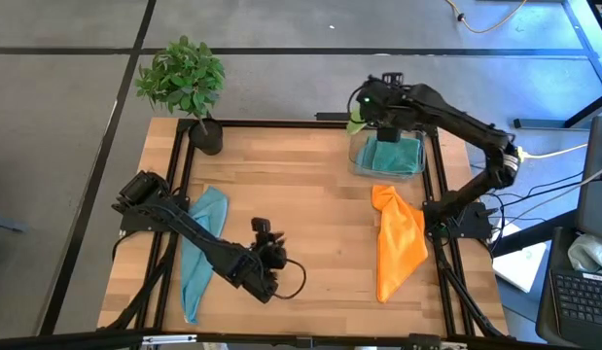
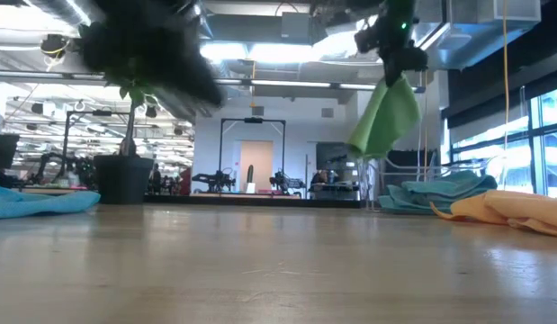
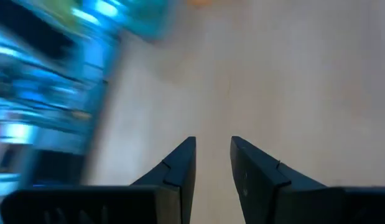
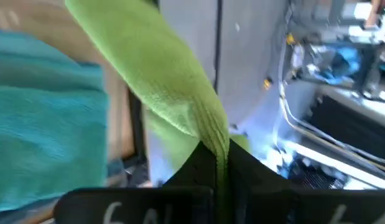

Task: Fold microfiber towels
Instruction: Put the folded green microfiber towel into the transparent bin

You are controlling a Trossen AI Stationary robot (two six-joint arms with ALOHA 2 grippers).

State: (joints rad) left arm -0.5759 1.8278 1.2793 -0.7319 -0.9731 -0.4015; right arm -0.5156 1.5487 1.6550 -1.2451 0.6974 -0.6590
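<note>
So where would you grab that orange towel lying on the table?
By the bunched peak at the far end of the orange towel, coming straight down from above. That end is gathered into a raised ridge the jaws can pinch; the rest lies flat on the table, leaving little to catch.

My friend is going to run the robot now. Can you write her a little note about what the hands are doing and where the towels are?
Right hand: shut on the lime green towel, holding it up over the clear bin at the table's far right corner.
Left hand: open, empty, over the middle of the table.
Teal towel: in the bin.
Orange towel: crumpled on the right side.
Light blue towel: crumpled on the left side.
Done: the teal towel looks folded.
Left: fold the others.
</note>
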